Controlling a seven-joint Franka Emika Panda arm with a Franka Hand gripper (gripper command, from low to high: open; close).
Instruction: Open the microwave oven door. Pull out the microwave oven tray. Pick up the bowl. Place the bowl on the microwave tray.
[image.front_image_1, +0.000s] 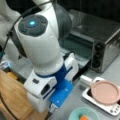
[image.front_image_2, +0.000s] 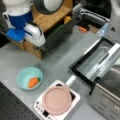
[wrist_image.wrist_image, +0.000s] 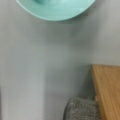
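The microwave oven door (image.front_image_2: 93, 60) hangs open, dropped flat in front of the silver oven (image.front_image_1: 105, 37); its glass shows in a front view (image.front_image_1: 76, 47). A pale strip (image.front_image_2: 109, 58) runs along the oven's mouth, and I cannot tell whether it is the tray. The teal bowl (image.front_image_2: 29, 78) with an orange item stands on the grey table, seen in both front views (image.front_image_1: 83, 114) and at the wrist view's top edge (wrist_image.wrist_image: 56, 10). My gripper (image.front_image_1: 51, 108) hangs above the table beside a wooden box, apart from the bowl and holding nothing that I can see.
A pink round dish (image.front_image_2: 57, 100) rests on a white square cooktop (image.front_image_2: 40, 108) between bowl and oven. A wooden box (image.front_image_2: 50, 17) stands beside the arm, its corner in the wrist view (wrist_image.wrist_image: 106, 87). The arm's white body (image.front_image_1: 40, 45) hides much of a front view.
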